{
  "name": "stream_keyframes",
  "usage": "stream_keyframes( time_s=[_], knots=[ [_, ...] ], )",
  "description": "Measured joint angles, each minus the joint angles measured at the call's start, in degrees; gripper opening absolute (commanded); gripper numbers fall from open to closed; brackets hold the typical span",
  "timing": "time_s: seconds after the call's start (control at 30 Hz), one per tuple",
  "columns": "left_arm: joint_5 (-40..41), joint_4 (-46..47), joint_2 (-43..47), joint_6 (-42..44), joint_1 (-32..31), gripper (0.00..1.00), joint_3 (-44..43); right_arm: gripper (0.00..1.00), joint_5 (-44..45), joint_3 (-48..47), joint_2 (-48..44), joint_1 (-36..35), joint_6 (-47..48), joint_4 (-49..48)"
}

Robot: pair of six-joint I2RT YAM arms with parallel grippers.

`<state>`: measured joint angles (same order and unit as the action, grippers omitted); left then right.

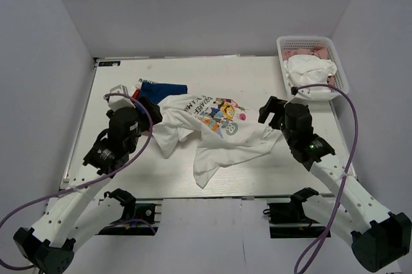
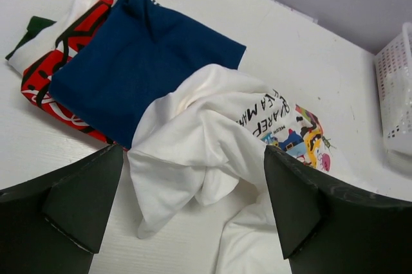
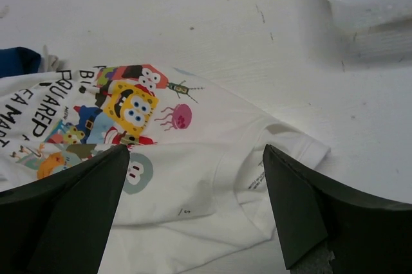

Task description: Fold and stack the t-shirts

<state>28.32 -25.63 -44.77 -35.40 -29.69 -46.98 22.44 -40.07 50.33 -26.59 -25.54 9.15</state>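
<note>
Because the white t-shirt (image 1: 212, 129) lies crumpled on the table (image 1: 257, 74), limp and light, it will likely sag and bunch; pinch its shoulder edges. Left gripper (image 2: 193, 158) and right gripper (image 3: 196, 152) hover above it, spread and empty.

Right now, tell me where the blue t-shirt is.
In the top view, the blue t-shirt lies folded at the far left of the table, on the red t-shirt, its near edge touched by the crumpled white t-shirt.

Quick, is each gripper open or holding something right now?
Left gripper: open, holding nothing, above the crumpled white t-shirt.
Right gripper: open, holding nothing, above the same shirt's printed front.
</note>
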Motion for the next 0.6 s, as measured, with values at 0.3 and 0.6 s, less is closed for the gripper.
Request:
stream_keyframes(
  time_s=[0.3,0.6],
  knots=[
    [3.3,0.4,1.7,0.3,0.0,1.00,1.2,0.90,-23.0,9.0,6.3,-0.4,6.4,-16.4],
    [7.6,-1.4,1.7,-0.7,0.0,1.00,2.7,0.90,-38.8,-7.8,38.5,-7.8,6.8,-24.0]
  ],
)
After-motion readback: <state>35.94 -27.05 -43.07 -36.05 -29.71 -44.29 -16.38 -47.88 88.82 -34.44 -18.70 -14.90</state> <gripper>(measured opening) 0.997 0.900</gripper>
